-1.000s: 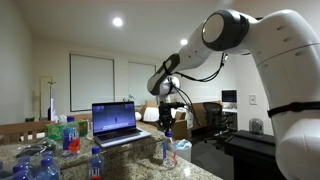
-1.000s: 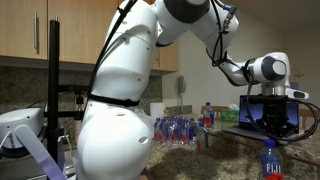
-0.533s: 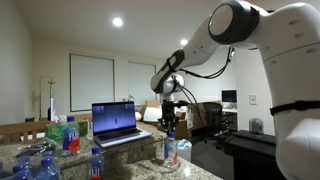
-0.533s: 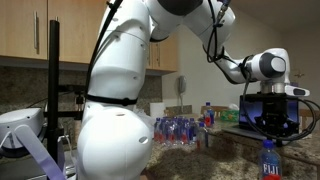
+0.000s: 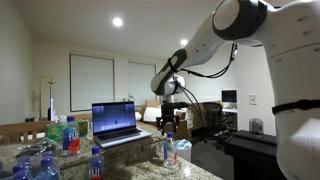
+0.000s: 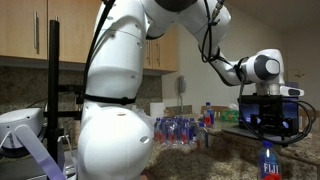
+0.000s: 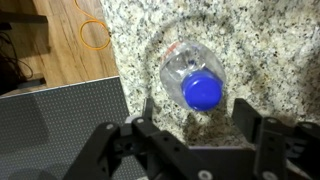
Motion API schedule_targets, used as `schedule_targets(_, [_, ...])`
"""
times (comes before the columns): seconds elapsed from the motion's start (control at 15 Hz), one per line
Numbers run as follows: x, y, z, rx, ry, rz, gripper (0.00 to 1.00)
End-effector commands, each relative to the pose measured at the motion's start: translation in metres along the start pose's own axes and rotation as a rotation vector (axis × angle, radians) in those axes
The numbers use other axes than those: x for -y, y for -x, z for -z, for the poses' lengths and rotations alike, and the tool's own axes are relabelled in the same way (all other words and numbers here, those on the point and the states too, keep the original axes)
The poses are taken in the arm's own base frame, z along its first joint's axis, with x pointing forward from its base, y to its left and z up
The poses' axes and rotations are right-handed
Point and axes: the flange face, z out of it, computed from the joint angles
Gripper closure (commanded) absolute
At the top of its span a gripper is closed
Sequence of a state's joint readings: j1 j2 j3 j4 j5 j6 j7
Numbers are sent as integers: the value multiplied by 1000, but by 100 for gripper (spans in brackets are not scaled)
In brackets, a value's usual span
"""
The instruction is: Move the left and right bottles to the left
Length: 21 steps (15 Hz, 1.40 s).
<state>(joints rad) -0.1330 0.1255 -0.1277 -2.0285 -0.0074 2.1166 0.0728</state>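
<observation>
Opening since a second ago, the pincer (image 7: pixel 197 120) is now hanging wide open just above the blue-capped bottle (image 7: pixel 203 92), gripping nothing. That bottle is standing upright on the speckled tabletop (image 7: pixel 260 40) with its cap on; how full it is cannot be told. A laptop (image 5: pixel 117 122) is sitting open near it, its screen glowing blue. In an exterior view, the other small bottle (image 5: pixel 96 162) is standing well apart, with a heap of clear bottles (image 5: pixel 30 165) beside it and red and green containers (image 5: pixel 66 133) behind.
</observation>
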Motion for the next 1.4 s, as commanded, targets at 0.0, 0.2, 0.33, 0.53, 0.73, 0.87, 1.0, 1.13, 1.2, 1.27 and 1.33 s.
schedule_targets(0.0, [5,9,-2,-12,10,26,0])
schedule_targets(0.2, [9,11,-1,9,12,39,25])
schedule_targets(0.33, [11,12,-2,63,5,60,34])
schedule_targets(0.53, [13,15,-4,120,9,74,54])
schedule_targets(0.73, [15,17,-4,147,16,74,74])
schedule_targets(0.87, [17,18,-3,154,24,71,88])
schedule_targets(1.0, [20,18,-2,159,25,73,94])
schedule_targets(1.13, [20,19,0,156,24,72,97])
schedule_targets(1.2, [21,19,0,155,30,65,99])
schedule_targets(1.27, [21,19,0,157,30,66,96])
schedule_targets(1.33, [21,20,0,154,25,67,90])
